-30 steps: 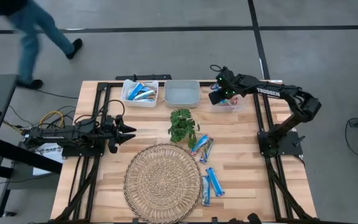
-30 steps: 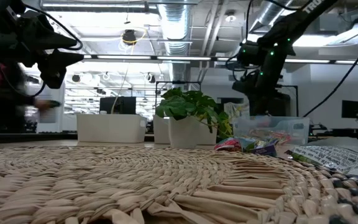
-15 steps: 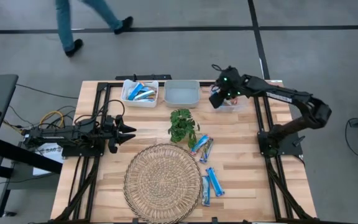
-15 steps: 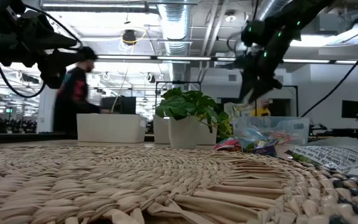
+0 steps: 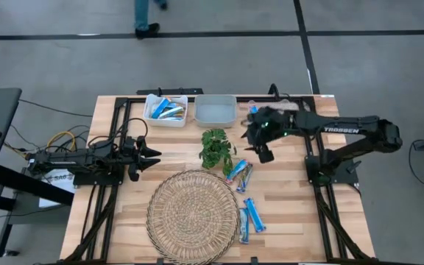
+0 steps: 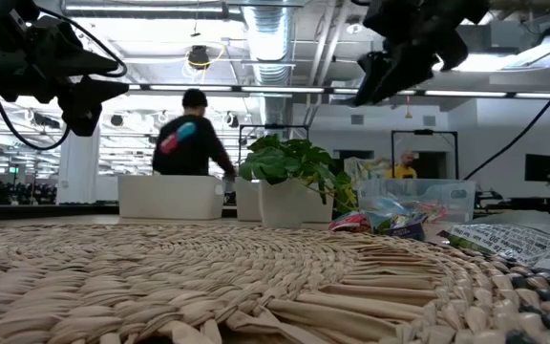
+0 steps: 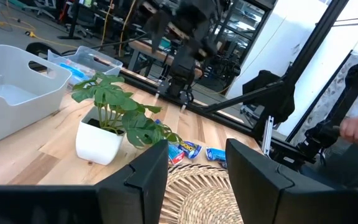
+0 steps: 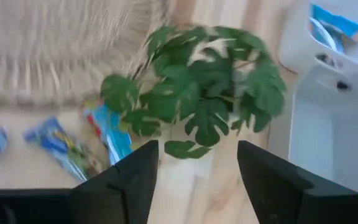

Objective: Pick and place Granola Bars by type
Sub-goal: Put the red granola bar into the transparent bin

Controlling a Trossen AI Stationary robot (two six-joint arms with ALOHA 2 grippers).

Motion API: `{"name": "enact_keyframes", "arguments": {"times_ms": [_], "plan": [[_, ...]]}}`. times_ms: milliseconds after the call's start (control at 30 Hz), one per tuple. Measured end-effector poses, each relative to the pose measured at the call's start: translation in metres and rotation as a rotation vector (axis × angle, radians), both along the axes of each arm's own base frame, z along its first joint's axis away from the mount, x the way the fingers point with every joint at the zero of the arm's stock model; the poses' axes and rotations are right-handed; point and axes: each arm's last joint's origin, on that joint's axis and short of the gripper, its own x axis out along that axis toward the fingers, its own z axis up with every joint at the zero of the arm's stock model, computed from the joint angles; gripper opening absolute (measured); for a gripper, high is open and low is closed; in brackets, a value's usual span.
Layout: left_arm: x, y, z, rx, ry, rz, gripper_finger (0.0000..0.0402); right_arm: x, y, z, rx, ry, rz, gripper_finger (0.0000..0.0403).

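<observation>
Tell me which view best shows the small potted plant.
The left wrist view: the potted plant stands whole and sharp, white pot and leaves both visible, beside the grey bin. The high view shows only its leaves from above. The low view shows it behind the woven mat. The right wrist view blurs it.

The table has a light wooden top with black frames on both sides. At the far edge stand three bins: a white one with blue bars inside, an empty grey one, and probably a clear one, mostly hidden. A small potted plant stands near the middle. A round woven mat lies at the near edge, and loose Granola Bars lie just beside it.
</observation>
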Motion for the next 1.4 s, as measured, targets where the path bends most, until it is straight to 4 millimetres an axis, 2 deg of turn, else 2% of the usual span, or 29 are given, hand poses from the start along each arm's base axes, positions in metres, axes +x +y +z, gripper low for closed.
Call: {"name": "enact_keyframes", "arguments": {"times_ms": [200, 600, 767, 1033, 1200, 1400], "plan": [[0.000, 0.000, 0.000, 0.000, 0.000, 0.000, 0.0153, 0.014, 0.027, -0.019, -0.218, 0.115, 0.194, 0.0200], [0.000, 0.000, 0.000, 0.000, 0.000, 0.000, 0.0153, 0.036, 0.056, -0.070, -0.221, 0.325, 0.327, 0.0173], [0.000, 0.000, 0.000, 0.000, 0.000, 0.000, 0.0153, 0.043, 0.060, -0.088, -0.214, 0.389, 0.350, 0.0169], [0.000, 0.000, 0.000, 0.000, 0.000, 0.000, 0.0153, 0.054, 0.056, -0.111, -0.206, 0.426, 0.338, 0.0169], [0.000, 0.000, 0.000, 0.000, 0.000, 0.000, 0.0153, 0.058, 0.054, -0.118, -0.204, 0.430, 0.334, 0.0169], [0.000, 0.000, 0.000, 0.000, 0.001, 0.000, 0.0153, 0.064, 0.054, -0.116, -0.213, 0.363, 0.325, 0.0169]]}}
